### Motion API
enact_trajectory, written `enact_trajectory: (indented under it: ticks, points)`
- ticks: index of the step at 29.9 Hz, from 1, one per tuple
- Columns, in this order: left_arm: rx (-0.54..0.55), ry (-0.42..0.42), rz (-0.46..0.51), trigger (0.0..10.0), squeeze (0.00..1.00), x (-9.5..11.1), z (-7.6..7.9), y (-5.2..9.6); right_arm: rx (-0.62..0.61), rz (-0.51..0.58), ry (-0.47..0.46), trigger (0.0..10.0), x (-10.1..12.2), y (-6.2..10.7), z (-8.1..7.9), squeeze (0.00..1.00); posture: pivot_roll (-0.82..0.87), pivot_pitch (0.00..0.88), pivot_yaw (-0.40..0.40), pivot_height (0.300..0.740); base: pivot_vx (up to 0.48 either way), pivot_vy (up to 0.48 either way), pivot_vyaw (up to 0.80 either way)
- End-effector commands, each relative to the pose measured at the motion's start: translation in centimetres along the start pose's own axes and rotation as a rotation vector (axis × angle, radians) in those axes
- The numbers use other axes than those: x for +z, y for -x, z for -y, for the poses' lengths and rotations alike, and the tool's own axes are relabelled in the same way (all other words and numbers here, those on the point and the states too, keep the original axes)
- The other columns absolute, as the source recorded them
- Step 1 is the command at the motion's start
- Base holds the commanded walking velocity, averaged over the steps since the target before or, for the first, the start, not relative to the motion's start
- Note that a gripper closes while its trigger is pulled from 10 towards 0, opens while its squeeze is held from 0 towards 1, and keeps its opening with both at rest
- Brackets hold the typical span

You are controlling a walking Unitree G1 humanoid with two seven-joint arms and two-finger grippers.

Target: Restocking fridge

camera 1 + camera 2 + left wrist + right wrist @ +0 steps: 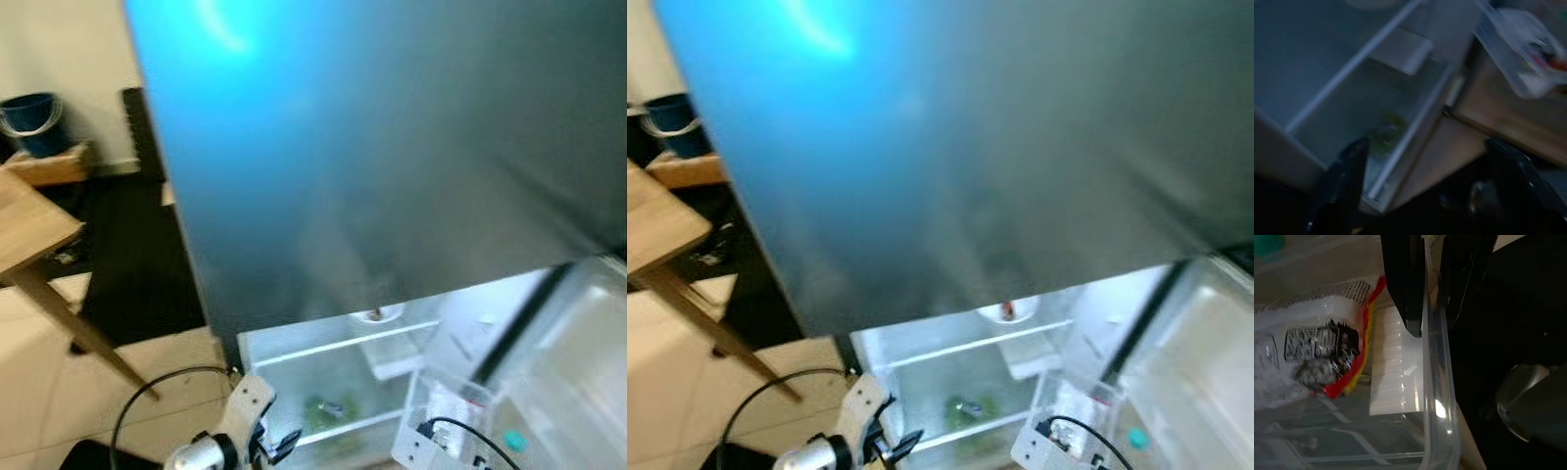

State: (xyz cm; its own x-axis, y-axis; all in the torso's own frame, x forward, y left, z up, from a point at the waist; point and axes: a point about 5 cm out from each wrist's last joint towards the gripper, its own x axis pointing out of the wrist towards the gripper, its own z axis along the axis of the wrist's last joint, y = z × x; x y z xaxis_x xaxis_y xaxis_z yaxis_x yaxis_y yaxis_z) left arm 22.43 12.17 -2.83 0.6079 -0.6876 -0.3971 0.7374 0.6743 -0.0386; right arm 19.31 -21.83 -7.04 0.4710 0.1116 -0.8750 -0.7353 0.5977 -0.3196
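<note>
The fridge (pixel 392 147) has its grey upper door closed and its lower compartment (pixel 333 372) open, with white shelves. Green produce (pixel 328 406) lies on a low shelf, and a small bowl (pixel 377 313) sits on the top one. My right gripper (pixel 1432 325) is shut on the rim of a clear plastic bin (pixel 1437 396), one finger inside and one outside. The bin (pixel 446 411) holds a white packet (pixel 1312 347) with red and yellow edges. My left gripper (pixel 279 446) hangs open in front of the lower shelves, its fingers (pixel 1347 181) spread wide.
The lower fridge door (pixel 578 362) stands open on the right, with a teal item (pixel 514 441) in it. A wooden table (pixel 29 235) stands to the left with its leg slanting across the tiled floor. A blue bucket (pixel 34 117) sits at the back left. Black cables loop near both wrists.
</note>
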Motion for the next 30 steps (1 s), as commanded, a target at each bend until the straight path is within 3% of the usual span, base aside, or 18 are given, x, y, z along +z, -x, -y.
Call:
enact_trajectory:
  ticks: [1,12,17,26,30]
  points:
    - [0.011,-0.015,-0.004,10.0,0.00,0.2,-0.4,0.1,-0.026,-0.003,-0.028,10.0,-0.2,0.1,0.2,0.00,-0.02,0.013,0.020,0.740,0.000,0.000,0.00]
    - [0.033,-0.022,0.034,10.0,0.00,1.2,-0.4,-0.7,-0.015,-0.008,-0.014,10.0,-0.6,0.1,-0.1,0.00,-0.01,0.023,0.020,0.740,0.000,0.000,0.00]
    - [0.033,-0.002,0.069,10.0,0.00,1.7,0.8,-1.7,-0.017,-0.012,-0.010,10.0,-0.8,0.2,0.1,0.00,-0.01,0.035,0.004,0.740,0.000,0.000,0.00]
    - [0.029,0.055,0.088,10.0,0.00,1.8,2.9,-2.8,-0.036,-0.014,0.022,10.0,-0.5,0.4,1.4,0.00,-0.01,0.016,-0.020,0.740,0.000,-0.418,0.00]
    - [0.054,0.067,0.061,10.0,0.00,1.4,2.9,-2.8,-0.027,-0.023,0.048,10.0,-0.5,0.4,1.2,0.00,-0.01,0.010,-0.019,0.740,0.000,-0.116,0.00]
